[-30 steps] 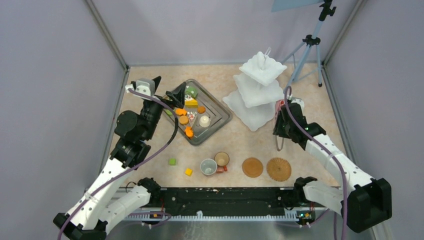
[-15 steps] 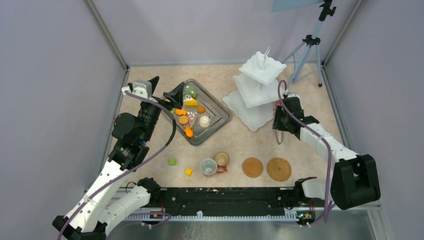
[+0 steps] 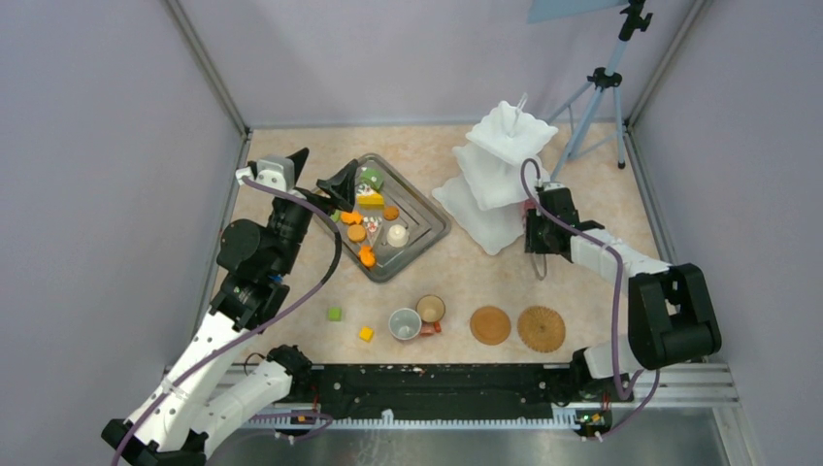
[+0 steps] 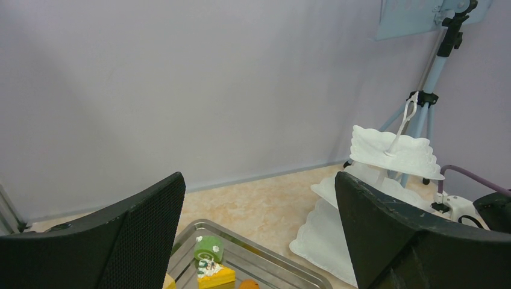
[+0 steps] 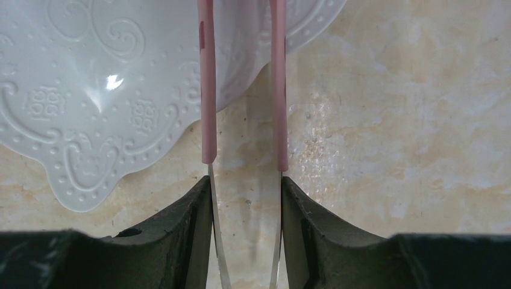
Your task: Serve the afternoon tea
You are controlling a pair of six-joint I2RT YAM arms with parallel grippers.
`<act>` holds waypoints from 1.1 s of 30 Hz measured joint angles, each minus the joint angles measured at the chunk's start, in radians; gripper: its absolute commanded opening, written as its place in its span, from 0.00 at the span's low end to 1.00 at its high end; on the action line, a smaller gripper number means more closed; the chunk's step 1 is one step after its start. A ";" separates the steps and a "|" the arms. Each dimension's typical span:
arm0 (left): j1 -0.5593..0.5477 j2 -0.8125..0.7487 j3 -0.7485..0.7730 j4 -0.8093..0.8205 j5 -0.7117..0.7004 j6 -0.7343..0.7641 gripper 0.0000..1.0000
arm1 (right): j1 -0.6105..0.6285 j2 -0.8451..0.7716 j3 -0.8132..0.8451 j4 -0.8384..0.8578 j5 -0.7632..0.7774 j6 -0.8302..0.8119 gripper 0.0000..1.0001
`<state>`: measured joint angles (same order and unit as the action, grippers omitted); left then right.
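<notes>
Top view: I held the left fingers (image 3: pixel 342 184) spread wide, empty, above the grey tray (image 3: pixel 434 225) of toy pastries (image 3: pixel 356 233); cups (image 3: pixel 405 323) and mats (image 3: pixel 490 325) sat on the near tabletop (image 3: pixel 466 277).
Left wrist: the white three-tier stand (image 4: pixel 391 153) stood right of the tray.
Right wrist: right fingers (image 5: pixel 181 235) clamped partway on pink tongs (image 5: pixel 208 90) reaching over the stand's edge.
Handling: pastries looked light, slippery; I'd pinch their sides.

A robot lab booth: plain lilac walls (image 3: pixel 107 146), a tripod (image 3: pixel 604 76), two arms (image 3: pixel 254 254) bolted to a rail (image 3: pixel 437 390).
</notes>
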<state>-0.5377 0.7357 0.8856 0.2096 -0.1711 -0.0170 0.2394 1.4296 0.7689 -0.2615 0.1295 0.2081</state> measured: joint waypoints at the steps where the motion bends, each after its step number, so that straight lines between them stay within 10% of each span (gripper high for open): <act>1: 0.000 0.000 0.000 0.000 0.000 0.000 0.99 | 0.000 0.002 0.000 0.005 -0.004 -0.006 0.21; 23: 0.000 0.000 0.000 0.000 0.013 -0.007 0.99 | 0.000 0.055 0.006 0.158 -0.041 -0.120 0.22; 33: 0.000 0.000 0.000 0.000 0.018 -0.007 0.99 | 0.000 0.105 0.039 0.182 -0.041 -0.130 0.38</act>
<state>-0.5377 0.7361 0.8856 0.2096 -0.1532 -0.0238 0.2394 1.5349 0.8082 -0.0795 0.0883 0.0776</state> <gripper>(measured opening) 0.987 0.403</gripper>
